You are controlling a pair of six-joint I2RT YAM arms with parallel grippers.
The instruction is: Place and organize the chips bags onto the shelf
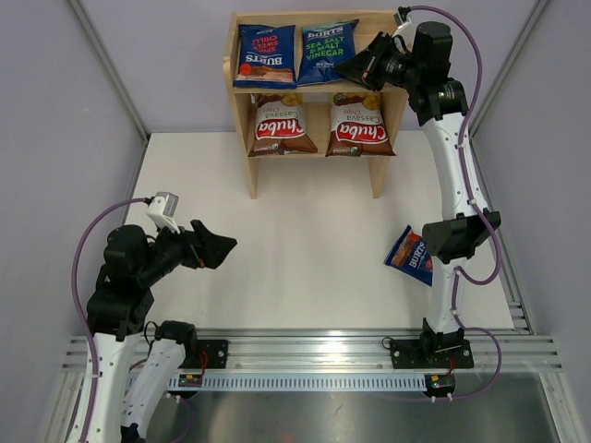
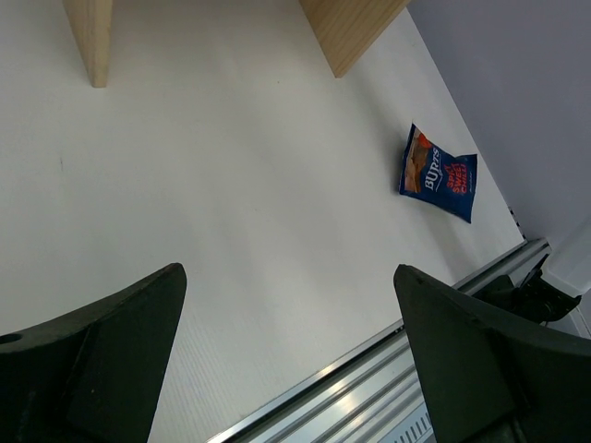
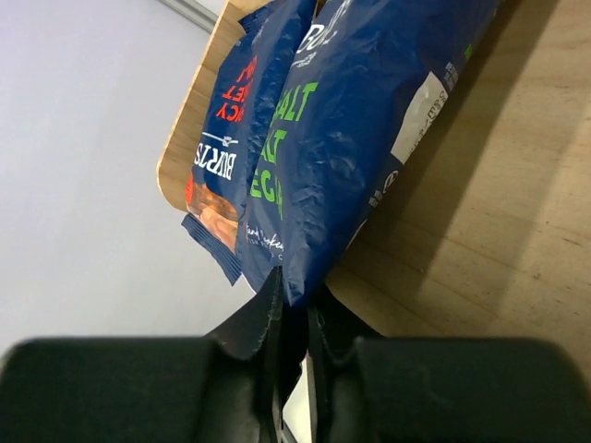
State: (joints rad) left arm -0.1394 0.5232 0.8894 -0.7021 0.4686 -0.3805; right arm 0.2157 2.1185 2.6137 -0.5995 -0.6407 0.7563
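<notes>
The light wood shelf (image 1: 242, 101) stands at the back centre. Two brown Chuba bags (image 1: 281, 125) (image 1: 358, 125) are on its lower tier. On the top tier are a blue Burts sweet chilli bag (image 1: 266, 53) and a Burts sea salt and vinegar bag (image 1: 323, 51). My right gripper (image 1: 355, 66) is at the top tier's right side. In the right wrist view it (image 3: 294, 305) is shut on the edge of the sea salt bag (image 3: 360, 138), which rests on the shelf board (image 3: 499, 212). A third Burts bag (image 1: 413, 255) lies on the table at the right, also in the left wrist view (image 2: 439, 173). My left gripper (image 1: 222, 247) (image 2: 288, 269) is open and empty.
The right arm's elbow (image 1: 459, 233) hangs just over the loose bag's right side. The shelf's legs (image 2: 90, 37) stand on the white table. A metal rail (image 1: 314, 349) runs along the near edge. Grey walls close in the sides and back.
</notes>
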